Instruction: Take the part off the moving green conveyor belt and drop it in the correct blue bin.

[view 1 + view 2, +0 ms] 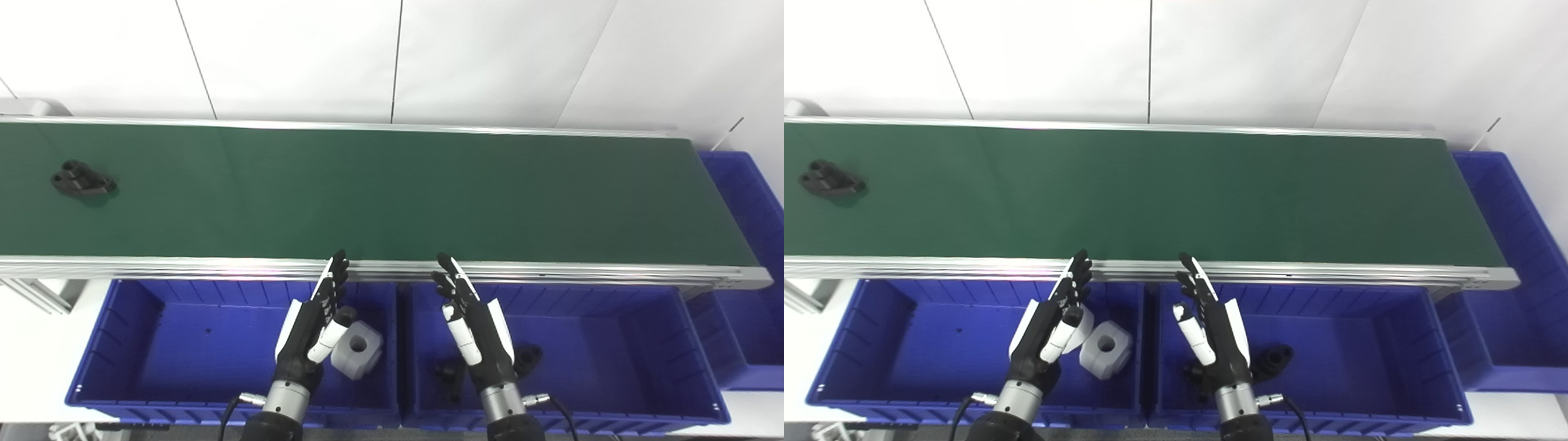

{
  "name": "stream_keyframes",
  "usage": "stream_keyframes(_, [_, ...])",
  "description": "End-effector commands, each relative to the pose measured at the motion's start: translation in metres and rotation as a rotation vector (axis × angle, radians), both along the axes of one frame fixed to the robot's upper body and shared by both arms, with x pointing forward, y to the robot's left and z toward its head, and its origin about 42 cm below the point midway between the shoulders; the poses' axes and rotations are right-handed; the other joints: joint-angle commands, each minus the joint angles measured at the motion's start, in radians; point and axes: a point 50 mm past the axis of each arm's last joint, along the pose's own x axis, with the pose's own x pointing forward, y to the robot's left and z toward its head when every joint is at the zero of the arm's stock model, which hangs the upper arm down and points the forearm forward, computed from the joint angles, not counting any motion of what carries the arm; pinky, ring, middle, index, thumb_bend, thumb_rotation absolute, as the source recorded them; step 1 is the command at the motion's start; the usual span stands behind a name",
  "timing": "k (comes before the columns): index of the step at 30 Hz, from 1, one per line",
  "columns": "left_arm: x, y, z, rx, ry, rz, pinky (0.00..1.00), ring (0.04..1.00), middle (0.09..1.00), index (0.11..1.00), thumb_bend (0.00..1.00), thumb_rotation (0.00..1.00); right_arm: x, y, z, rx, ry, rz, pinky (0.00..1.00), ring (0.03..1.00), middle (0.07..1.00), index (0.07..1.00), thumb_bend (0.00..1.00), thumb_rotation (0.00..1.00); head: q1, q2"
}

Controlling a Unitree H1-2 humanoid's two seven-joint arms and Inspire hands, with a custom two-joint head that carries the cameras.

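Both robot hands wait above the blue bins, just at the near rail of the green belt (pixel 392 196). The left robot hand (pixel 315 334) hangs over the left bin (pixel 153 343) and the right robot hand (pixel 474 327) over the middle bin (pixel 612 343). Each one is spread, with the fingers straight and a little apart, pointing toward the belt, and each holds nothing. I think they are kept here so that either one can reach forward quickly when the part arrives, and so that the drop into a bin below is very short.

The part (pixel 82 179) lies on the belt at the far left, well apart from both hands. It is black, low and flat in shape, with rounded ends and what look like round holes or bosses on top; the finer details are too small to tell. It lies closer to the far side of the belt than to the near rail.

In the left bin there is a white block (pixel 358 349) with a round hole, just beside the left robot hand. In the middle bin there are black pieces (pixel 527 358), partly hidden behind the right robot hand, and they look similar to the part on the belt. So my judgement is that the middle bin is the correct one for it. A third bin (pixel 750 245) stands at the right end of the belt. The pick is not yet begun.
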Motion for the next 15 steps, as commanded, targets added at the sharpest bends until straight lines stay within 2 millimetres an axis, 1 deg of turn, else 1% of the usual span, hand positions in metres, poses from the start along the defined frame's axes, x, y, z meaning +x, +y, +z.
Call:
stream_keyframes(1, [0.0037,-0.0057,0.0123,-0.020,-0.052,-0.014,1.00,1.000,0.993,0.980,0.88,0.85,0.0033,0.0038,0.0073,0.015,-0.034,0.009,0.89,0.907,0.962,0.939,0.84,1.00,0.000,0.001])
stream_keyframes(15, [0.0036,-0.0061,0.0126,-0.024,-0.054,-0.017,1.00,1.000,0.994,0.977,0.87,0.84,0.0031,0.0035,0.0078,0.026,-0.039,0.010,0.89,0.909,0.961,0.938,0.86,1.00,0.006,-0.001])
